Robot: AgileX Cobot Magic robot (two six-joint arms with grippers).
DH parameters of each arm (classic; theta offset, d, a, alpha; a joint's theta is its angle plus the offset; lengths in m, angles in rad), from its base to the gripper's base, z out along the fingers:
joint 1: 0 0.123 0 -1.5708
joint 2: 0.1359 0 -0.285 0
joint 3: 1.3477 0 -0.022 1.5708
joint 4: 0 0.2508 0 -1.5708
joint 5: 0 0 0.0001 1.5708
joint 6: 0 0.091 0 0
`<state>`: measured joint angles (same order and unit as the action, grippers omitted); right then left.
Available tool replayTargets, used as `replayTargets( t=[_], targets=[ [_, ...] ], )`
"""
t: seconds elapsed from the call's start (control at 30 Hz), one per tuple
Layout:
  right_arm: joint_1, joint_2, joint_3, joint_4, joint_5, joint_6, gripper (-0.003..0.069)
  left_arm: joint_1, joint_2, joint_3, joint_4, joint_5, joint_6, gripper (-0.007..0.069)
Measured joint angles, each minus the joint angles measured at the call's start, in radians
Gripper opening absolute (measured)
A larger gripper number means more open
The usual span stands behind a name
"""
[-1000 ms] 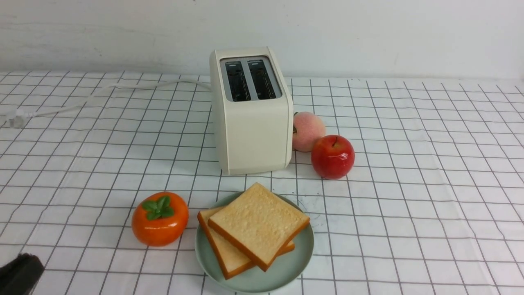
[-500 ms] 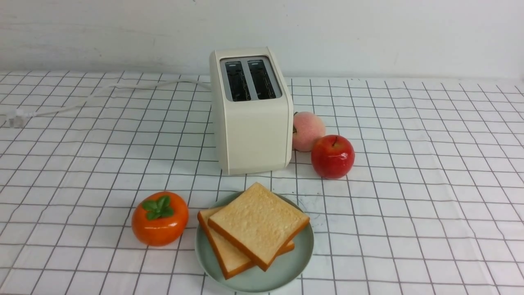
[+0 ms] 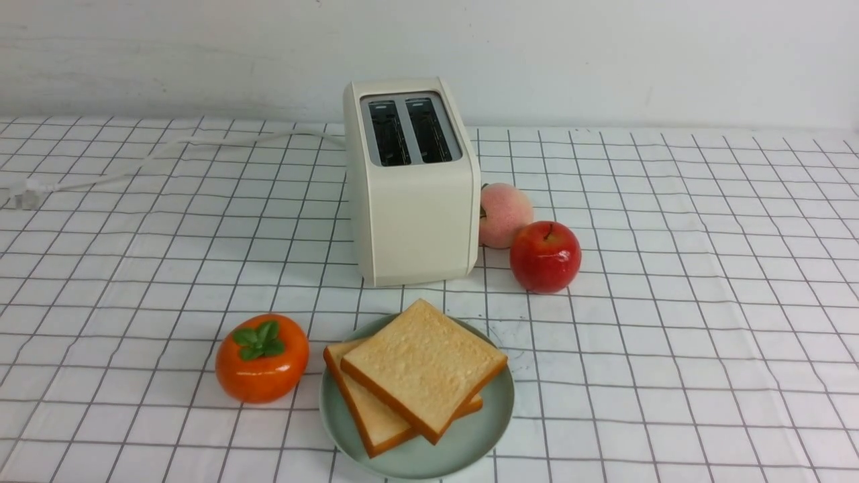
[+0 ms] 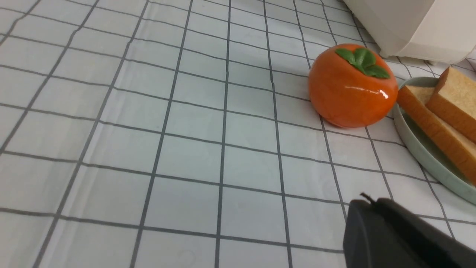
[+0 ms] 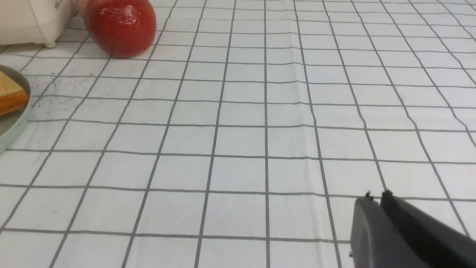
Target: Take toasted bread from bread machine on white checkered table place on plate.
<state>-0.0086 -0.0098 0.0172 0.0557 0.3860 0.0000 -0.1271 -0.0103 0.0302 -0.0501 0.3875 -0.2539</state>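
Two slices of toasted bread (image 3: pixel 423 365) lie stacked and askew on the mint-green plate (image 3: pixel 470 449), near the front of the white checkered table (image 3: pixel 671 335). Behind the plate stands the cream bread machine (image 3: pixel 416 215), both of its dark slots empty. Neither arm shows in the front view. In the left wrist view my left gripper (image 4: pixel 372 203) is shut and holds nothing, low over the cloth, a little short of the plate's rim (image 4: pixel 420 149). In the right wrist view my right gripper (image 5: pixel 377 197) has its jaws together but for a hairline slit, with nothing between them, over bare cloth well away from the plate (image 5: pixel 15 123).
An orange persimmon (image 3: pixel 262 359) sits just left of the plate. A red apple (image 3: pixel 545 257) and a pale peach (image 3: pixel 503 213) rest by the bread machine's right side. Its white cord (image 3: pixel 168 151) trails left to a plug (image 3: pixel 23 194).
The dark tip of my left gripper, at the bottom left corner of the front view a second ago, has drawn back out of that view. Bread, plate and fruit have not moved.
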Motion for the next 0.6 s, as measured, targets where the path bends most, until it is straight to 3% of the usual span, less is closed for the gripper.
replayTargets(
  t=[0.6],
  targets=[
    [0.0, 0.0, 0.0, -0.001, 0.0, 0.0, 0.0057, 0.0, 0.0, 0.0, 0.0, 0.0, -0.003, -0.0013]
  ],
)
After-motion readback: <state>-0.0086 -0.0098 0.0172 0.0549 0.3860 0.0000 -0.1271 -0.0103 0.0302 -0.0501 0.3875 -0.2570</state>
